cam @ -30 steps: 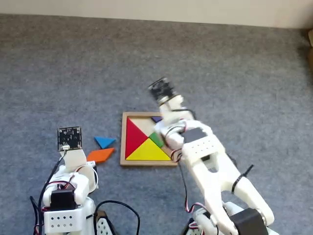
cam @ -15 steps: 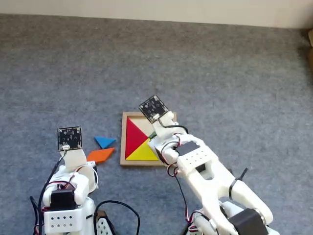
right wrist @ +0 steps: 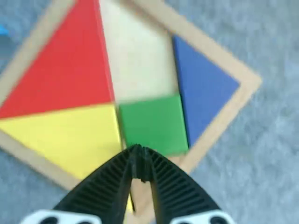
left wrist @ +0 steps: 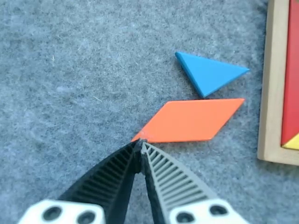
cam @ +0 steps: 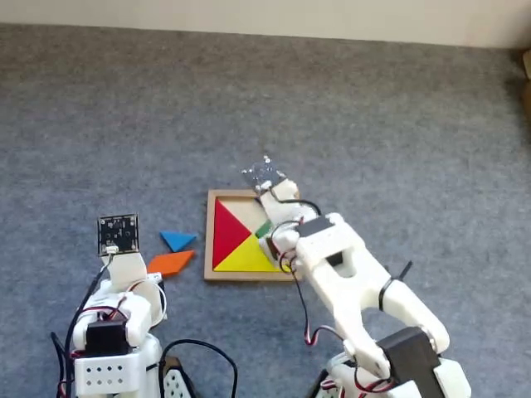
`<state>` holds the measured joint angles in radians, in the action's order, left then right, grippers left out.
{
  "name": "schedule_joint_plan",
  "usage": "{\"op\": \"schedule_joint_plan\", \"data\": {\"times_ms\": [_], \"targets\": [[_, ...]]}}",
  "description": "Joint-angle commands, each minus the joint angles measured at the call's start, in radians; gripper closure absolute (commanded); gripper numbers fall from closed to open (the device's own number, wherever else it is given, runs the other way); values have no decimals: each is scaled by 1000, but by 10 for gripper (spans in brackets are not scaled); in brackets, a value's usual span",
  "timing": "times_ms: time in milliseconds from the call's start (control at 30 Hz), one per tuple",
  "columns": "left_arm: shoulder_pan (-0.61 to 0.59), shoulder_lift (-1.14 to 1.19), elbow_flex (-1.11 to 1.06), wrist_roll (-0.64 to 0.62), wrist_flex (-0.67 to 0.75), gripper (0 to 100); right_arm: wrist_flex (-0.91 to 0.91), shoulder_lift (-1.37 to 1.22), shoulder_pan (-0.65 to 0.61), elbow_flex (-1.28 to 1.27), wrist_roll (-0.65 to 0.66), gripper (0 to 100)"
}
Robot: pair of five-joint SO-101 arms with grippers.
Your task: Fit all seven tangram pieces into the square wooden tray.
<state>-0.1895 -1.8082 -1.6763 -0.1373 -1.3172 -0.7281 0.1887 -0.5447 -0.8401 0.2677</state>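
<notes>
Wooden tray [right wrist: 248, 83] holds four pieces: red triangle [right wrist: 60, 70], yellow triangle [right wrist: 70, 135], green square [right wrist: 152, 123], dark blue triangle [right wrist: 201, 88]. You see two beside it: orange parallelogram [left wrist: 189, 120], light blue triangle [left wrist: 208, 73]. Left gripper [left wrist: 140, 149], clenched empty, sits at the parallelogram's corner; right gripper [right wrist: 138, 158], clenched empty, is over the square's edge.

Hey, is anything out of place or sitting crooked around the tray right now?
The light blue triangle and orange parallelogram lie on the carpet outside the tray, which has a bare gap beside its red triangle. Nothing looks askew or damaged.

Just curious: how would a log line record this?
right tool: shut, at green square | left tool: shut, by orange parallelogram | tray: gaps showing
</notes>
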Motion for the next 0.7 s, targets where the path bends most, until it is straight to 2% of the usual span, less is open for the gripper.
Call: {"op": "schedule_joint_plan", "data": {"times_ms": [0, 233, 467, 667], "targets": [[-7, -1, -21, 8, -3, 993, -166, -1, 27, 85, 49, 993], [-7, -1, -21, 8, -3, 993, -283, 88, 27, 148, 14, 994], [-7, -1, -21, 8, -3, 993, -303, 420, 27, 84, -77, 994], [-7, -1, -21, 8, -3, 993, -297, 705, 28, -94, -147, 992]]}}
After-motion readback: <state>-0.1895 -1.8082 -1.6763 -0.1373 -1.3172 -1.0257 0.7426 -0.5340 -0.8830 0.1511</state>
